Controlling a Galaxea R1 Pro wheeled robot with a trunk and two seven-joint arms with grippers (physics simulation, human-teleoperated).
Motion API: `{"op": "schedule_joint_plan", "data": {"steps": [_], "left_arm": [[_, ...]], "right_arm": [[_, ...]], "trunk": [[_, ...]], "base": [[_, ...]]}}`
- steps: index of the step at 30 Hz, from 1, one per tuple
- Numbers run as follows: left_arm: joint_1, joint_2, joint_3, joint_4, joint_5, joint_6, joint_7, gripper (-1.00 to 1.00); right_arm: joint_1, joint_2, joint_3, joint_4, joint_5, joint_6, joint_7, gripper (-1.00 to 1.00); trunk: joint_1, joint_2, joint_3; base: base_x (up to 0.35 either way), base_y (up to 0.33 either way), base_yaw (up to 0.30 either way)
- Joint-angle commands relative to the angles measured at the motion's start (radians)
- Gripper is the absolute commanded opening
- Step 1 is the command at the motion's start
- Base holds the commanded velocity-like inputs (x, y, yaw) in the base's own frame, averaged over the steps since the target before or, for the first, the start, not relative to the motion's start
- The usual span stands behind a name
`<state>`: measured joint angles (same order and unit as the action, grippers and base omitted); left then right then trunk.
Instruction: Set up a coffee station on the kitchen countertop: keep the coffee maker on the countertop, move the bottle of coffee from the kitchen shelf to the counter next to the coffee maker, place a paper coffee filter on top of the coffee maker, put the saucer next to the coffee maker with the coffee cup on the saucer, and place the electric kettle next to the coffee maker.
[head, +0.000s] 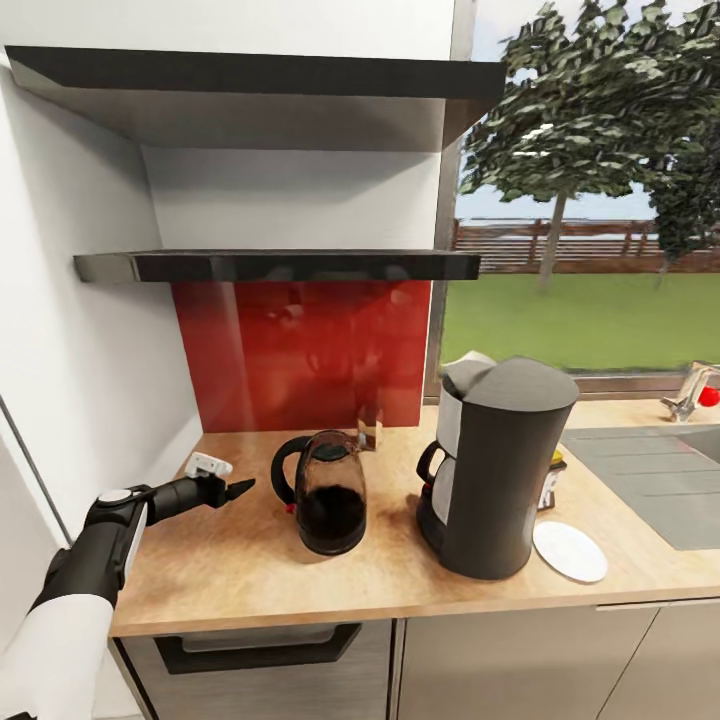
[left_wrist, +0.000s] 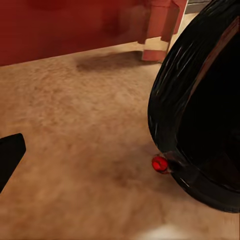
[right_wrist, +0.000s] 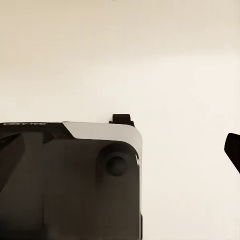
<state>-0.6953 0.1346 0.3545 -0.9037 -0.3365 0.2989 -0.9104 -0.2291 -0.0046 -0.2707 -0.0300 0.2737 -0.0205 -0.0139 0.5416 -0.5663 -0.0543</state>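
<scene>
The dark coffee maker (head: 500, 470) stands on the wooden countertop (head: 240, 570), with a pale paper filter (head: 468, 362) showing at its top rear. To its left stands the dark glass electric kettle (head: 325, 495), seen up close as a black curved body (left_wrist: 200, 110). A white saucer (head: 570, 550) lies at the coffee maker's right front. A small dark bottle with a yellow label (head: 552, 482) peeks out behind the maker. A translucent cup-like item (head: 370, 425) stands by the red backsplash. My left gripper (head: 240, 487) hovers open just left of the kettle, one finger (left_wrist: 10, 155) showing. One right fingertip (right_wrist: 232, 150) shows far aside.
Two dark wall shelves (head: 280, 265) hang above the counter. A grey sink drainboard (head: 650, 470) and a tap (head: 690, 390) lie at the right. A small white device (head: 208, 465) sits on my left wrist. A drawer handle (head: 260, 645) runs below the counter edge.
</scene>
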Motion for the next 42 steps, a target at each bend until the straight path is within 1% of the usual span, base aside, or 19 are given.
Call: {"op": "schedule_joint_plan", "data": {"steps": [1, 2, 5, 8, 16, 33, 42], "left_arm": [[-0.001, -0.005, 0.003, -0.001, -0.004, 0.008, 0.003, 1.0], [-0.001, -0.009, 0.003, -0.001, -0.005, 0.007, 0.014, 1.0], [-0.001, -0.012, 0.003, -0.001, -0.004, 0.007, 0.019, 1.0], [-0.001, -0.015, 0.003, -0.001, -0.003, 0.006, 0.02, 1.0], [-0.001, -0.034, 0.001, -0.001, -0.005, 0.006, 0.021, 1.0], [-0.001, -0.034, 0.0, 0.007, -0.004, 0.006, 0.021, 1.0], [-0.001, -0.033, 0.0, 0.006, -0.005, 0.006, 0.021, 1.0]], "right_arm": [[-0.001, 0.0, -0.008, 0.001, 0.01, -0.002, -0.001, 1.0], [-0.001, 0.0, -0.008, 0.001, 0.01, -0.002, -0.001, 1.0], [-0.001, 0.0, -0.008, 0.001, 0.01, -0.002, -0.001, 1.0], [-0.001, 0.0, -0.008, 0.001, 0.01, -0.002, -0.001, 1.0], [-0.001, 0.0, -0.008, 0.001, 0.01, -0.002, -0.001, 1.0], [-0.001, 0.002, -0.008, 0.001, 0.01, -0.002, -0.001, 1.0], [-0.001, 0.002, -0.008, 0.001, 0.01, -0.002, -0.001, 1.0]], "trunk": [[0.0, -0.002, -0.002], [0.0, -0.002, -0.002], [0.0, -0.002, -0.002], [0.0, -0.002, -0.002], [0.0, -0.002, -0.002], [0.0, -0.002, -0.002], [0.0, -0.002, -0.002]], "base": [[0.007, -0.002, 0.0], [0.003, -0.001, 0.0], [0.001, 0.0, 0.0], [0.0, 0.0, 0.0], [0.09, -0.095, 0.0], [0.034, -0.032, 0.0], [0.088, 0.0, 0.0]]}}
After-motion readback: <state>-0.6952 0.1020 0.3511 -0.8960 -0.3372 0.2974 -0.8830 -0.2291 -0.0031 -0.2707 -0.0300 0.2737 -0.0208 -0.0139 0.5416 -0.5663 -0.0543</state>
